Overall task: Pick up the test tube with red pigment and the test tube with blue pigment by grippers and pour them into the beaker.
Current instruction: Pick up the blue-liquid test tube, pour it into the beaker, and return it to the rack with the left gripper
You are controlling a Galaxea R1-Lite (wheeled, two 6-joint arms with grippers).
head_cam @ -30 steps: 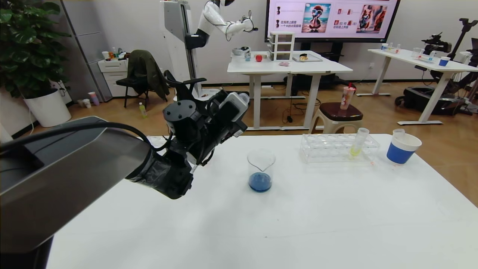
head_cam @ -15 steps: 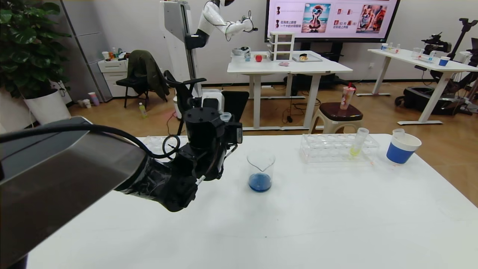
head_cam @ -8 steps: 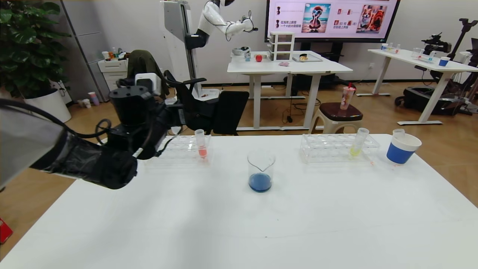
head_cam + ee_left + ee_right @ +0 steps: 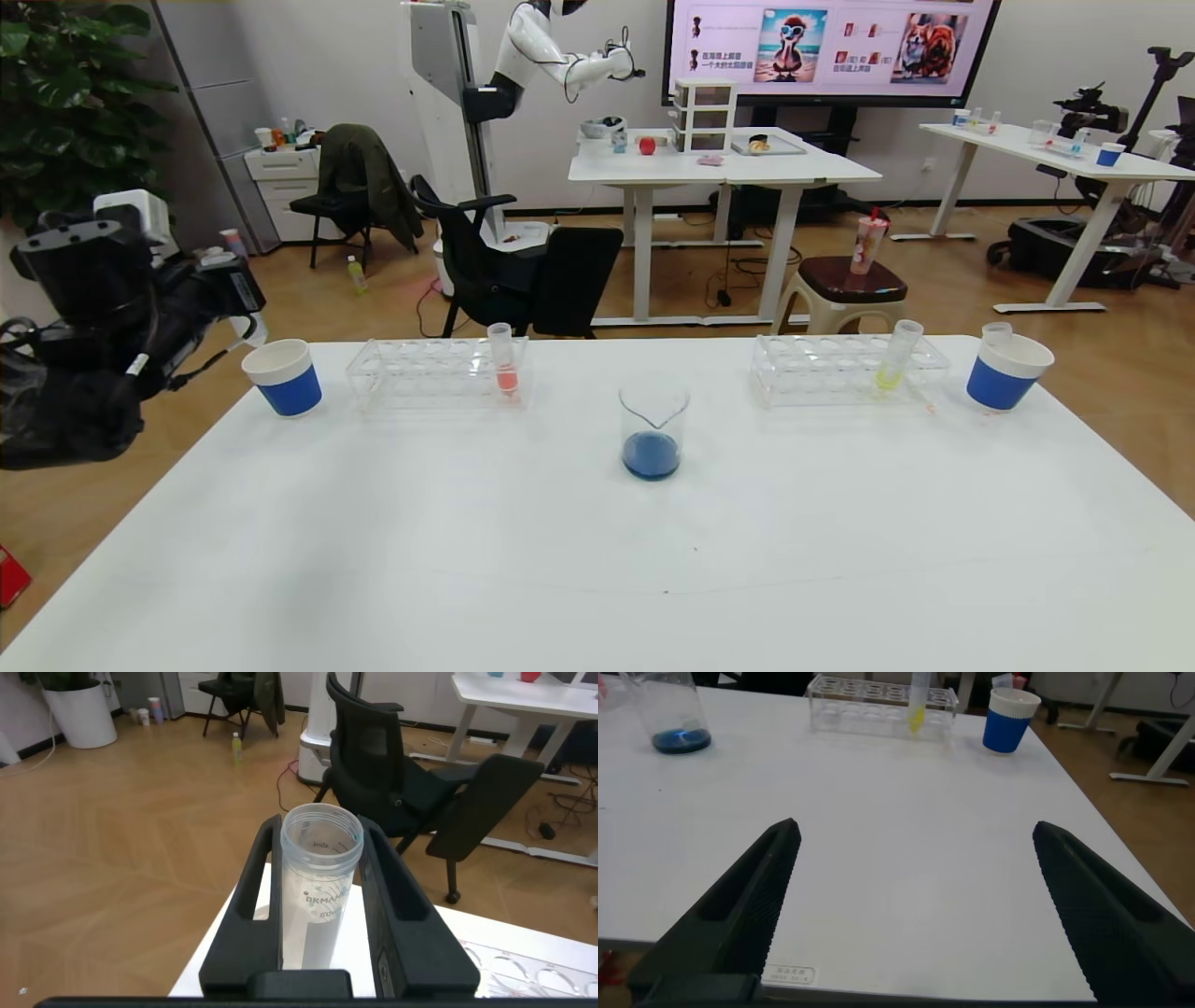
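My left gripper (image 4: pixel 229 289) is off the table's far left corner, just left of a blue paper cup (image 4: pixel 283 376). It is shut on a clear, empty-looking test tube (image 4: pixel 320 859), held roughly upright. The beaker (image 4: pixel 653 429) stands mid-table with blue liquid at its bottom; it also shows in the right wrist view (image 4: pixel 677 719). The test tube with red pigment (image 4: pixel 504 359) stands in the left rack (image 4: pixel 420 373). My right gripper (image 4: pixel 915 828) is open and empty, low over the table's near right part; it is out of the head view.
A right rack (image 4: pixel 840 369) holds a yellow-liquid tube (image 4: pixel 896 355). A second blue cup (image 4: pixel 1006 371) with a tube in it stands at the far right. A black chair stands behind the table.
My left arm has swung from beside the beaker to the table's far left corner, carrying the tube. That uncovered the left rack and the left cup. The beaker's blue liquid is unchanged.
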